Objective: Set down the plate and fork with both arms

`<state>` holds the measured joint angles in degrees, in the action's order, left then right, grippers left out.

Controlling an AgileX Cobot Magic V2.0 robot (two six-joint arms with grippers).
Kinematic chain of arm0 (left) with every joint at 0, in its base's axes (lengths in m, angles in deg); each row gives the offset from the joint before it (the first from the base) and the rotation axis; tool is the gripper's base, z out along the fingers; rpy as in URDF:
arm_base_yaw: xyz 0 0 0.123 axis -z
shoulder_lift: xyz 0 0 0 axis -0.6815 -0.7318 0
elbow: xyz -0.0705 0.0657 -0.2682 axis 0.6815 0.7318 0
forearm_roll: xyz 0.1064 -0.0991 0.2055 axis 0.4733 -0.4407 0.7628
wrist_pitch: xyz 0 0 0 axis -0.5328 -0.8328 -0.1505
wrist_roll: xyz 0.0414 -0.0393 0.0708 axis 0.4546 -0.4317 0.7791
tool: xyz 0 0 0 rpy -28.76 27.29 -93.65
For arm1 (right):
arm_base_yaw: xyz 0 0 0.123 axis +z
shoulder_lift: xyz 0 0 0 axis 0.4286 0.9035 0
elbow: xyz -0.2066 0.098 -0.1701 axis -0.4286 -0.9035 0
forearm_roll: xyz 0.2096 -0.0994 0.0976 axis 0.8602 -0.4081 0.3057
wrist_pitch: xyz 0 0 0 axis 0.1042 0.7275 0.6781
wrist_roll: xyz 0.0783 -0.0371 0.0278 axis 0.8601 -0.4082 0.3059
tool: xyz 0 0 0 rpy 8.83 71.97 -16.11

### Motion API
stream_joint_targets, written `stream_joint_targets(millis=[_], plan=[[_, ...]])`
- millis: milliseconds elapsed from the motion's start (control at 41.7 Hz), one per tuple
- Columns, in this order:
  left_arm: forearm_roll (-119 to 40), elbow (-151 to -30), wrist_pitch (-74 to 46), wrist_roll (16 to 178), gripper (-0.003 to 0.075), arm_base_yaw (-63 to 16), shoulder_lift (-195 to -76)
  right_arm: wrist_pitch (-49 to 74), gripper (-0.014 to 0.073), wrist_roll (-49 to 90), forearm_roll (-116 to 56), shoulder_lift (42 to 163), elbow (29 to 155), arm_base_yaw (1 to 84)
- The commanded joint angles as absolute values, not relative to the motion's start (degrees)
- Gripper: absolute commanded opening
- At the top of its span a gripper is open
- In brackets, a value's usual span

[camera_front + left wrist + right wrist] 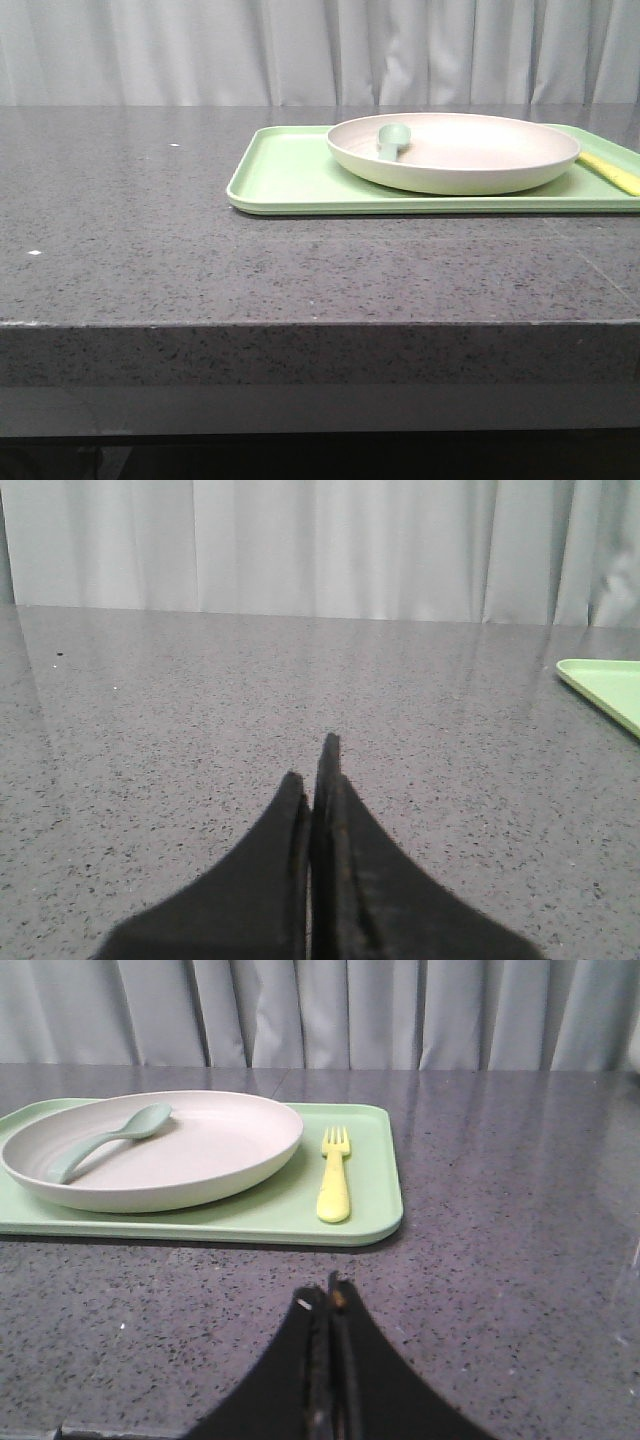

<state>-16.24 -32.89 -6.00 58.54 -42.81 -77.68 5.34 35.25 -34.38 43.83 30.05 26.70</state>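
Nearest in each wrist view, the left pincer and the right pincer are both clenched with fingers pressed together, grasping nothing, above the speckled grey stone surface. Beyond the right pincer lies a light green tray. On it rests the cream plate with a pale teal spoon inside, and the yellow fork lies just beside the plate, tines pointing away. Grey curtains hang farthest back.
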Motion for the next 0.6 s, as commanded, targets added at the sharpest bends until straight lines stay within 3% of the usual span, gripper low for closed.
stream_joint_targets(millis=[0, 576], plan=[[-16.59, -32.76, -0.87, 58.07, -0.0018, -42.86, -76.56, 0.01, -0.0068, 34.71, -34.37, 42.7, 30.27, 26.02], [-16.59, -32.76, -0.87, 58.07, -0.0018, -42.86, -76.56, -1.13, -0.0068, 34.77, -34.37, 42.76, 30.27, 25.63]])
